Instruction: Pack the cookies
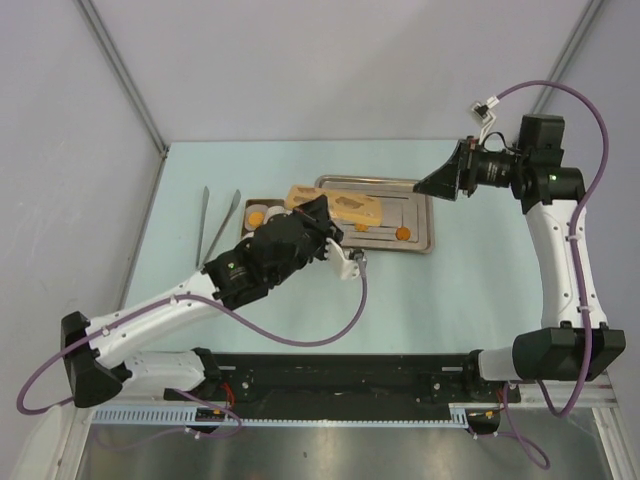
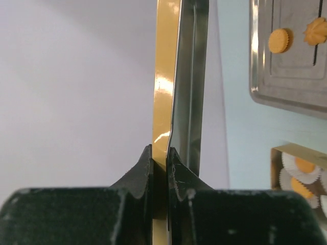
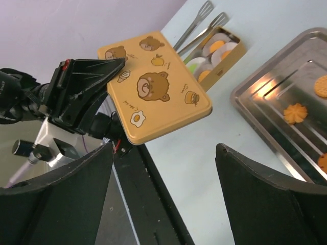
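Right wrist view: left gripper (image 2: 159, 153) pinches the bear lid (image 3: 158, 92); right gripper (image 3: 164, 150) is spread wide. Cookies (image 3: 296, 113) lie on the tray (image 3: 245, 99) at 3 o'clock, and maybe in the box (image 3: 231, 53) at 1 o'clock.

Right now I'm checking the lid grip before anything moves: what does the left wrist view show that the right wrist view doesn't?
Left wrist only: the tin lid edge-on, its shiny underside. Right wrist only: the lid's bear print, tongs, the right gripper open. Both: the left gripper shut on the lid, steel tray, cookies, tin with paper cups.
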Robot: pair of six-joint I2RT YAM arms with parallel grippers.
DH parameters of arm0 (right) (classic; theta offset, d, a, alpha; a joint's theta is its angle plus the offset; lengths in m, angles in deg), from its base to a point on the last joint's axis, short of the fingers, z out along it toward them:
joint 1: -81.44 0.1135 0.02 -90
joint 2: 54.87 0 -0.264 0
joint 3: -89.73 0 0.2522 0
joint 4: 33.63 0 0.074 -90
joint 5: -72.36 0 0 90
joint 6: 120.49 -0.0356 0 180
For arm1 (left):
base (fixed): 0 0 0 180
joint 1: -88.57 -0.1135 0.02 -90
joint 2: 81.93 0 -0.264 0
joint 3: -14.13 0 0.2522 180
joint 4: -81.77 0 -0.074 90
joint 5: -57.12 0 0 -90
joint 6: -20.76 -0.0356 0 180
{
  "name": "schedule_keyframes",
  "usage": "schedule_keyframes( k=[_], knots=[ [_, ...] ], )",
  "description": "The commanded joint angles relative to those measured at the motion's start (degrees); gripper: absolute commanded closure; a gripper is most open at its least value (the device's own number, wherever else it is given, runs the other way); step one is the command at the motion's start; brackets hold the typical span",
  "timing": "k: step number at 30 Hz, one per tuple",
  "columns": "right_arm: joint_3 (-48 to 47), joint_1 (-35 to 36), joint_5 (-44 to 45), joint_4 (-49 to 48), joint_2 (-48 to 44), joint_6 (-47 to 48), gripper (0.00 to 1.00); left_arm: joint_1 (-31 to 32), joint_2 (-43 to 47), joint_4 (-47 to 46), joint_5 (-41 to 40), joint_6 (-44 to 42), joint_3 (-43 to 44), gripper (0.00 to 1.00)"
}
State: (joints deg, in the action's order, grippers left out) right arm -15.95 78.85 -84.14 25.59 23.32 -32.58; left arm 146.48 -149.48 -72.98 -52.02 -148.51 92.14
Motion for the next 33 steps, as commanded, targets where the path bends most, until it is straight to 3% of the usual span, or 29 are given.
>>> schedule_keyframes(
  k=[1,6,11,25,33],
  knots=[
    [-0.4,2.4,-2.6,2.0,0.9,3.8,0.14,1.9,4.7,-14.5,-1.9,-14.5,-5.3,1.00],
    [-2.1,7.5,0.0,4.1,3.7,7.0,0.13,2.0,10.8,-25.2,4.2,-26.5,-15.5,1.00],
    [-3.4,11.3,0.1,4.3,7.1,8.9,0.11,1.9,14.5,-29.9,10.0,-29.8,-21.6,1.00],
    [-15.0,17.3,-0.5,13.4,18.7,18.2,0.07,1.9,17.9,-36.5,17.2,-31.2,-29.6,1.00],
    [-22.7,21.2,-3.3,28.9,26.3,32.0,0.07,1.9,17.6,-40.4,18.6,-32.5,-31.8,0.98]
  ],
)
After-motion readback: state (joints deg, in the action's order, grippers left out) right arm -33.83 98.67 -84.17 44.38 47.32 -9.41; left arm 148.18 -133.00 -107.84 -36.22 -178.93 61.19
